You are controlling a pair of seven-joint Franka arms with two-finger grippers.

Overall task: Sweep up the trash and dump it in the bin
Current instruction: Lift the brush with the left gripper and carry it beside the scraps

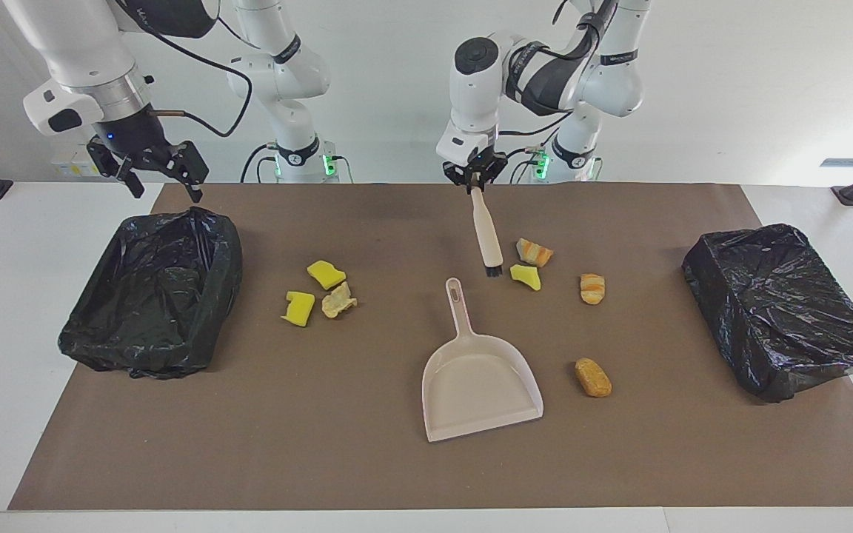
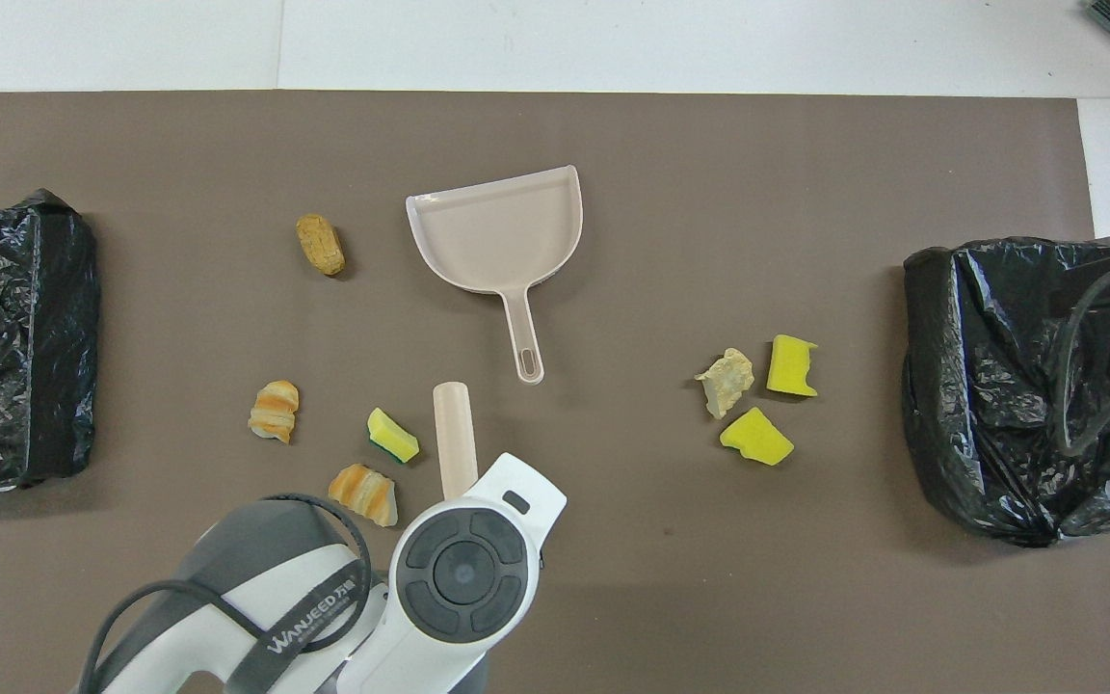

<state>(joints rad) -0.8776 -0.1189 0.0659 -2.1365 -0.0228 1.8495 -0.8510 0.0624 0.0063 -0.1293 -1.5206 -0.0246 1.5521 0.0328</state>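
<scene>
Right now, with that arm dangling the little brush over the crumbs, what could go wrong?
The left gripper holds the brush partway along the handle, so it could twist when pushed. The dustpan lies loose with nothing holding it; swept scraps might shove it away. The trash sits in two separate clusters, and a hard stroke at the yellow sponge could scatter its neighbours.

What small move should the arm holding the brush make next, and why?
Probably lower the brush onto the mat beside the yellow chunk. The left claw is shut on its handle, and the bristles hang close to that chunk. No scrap lies in the dustpan yet.
</scene>
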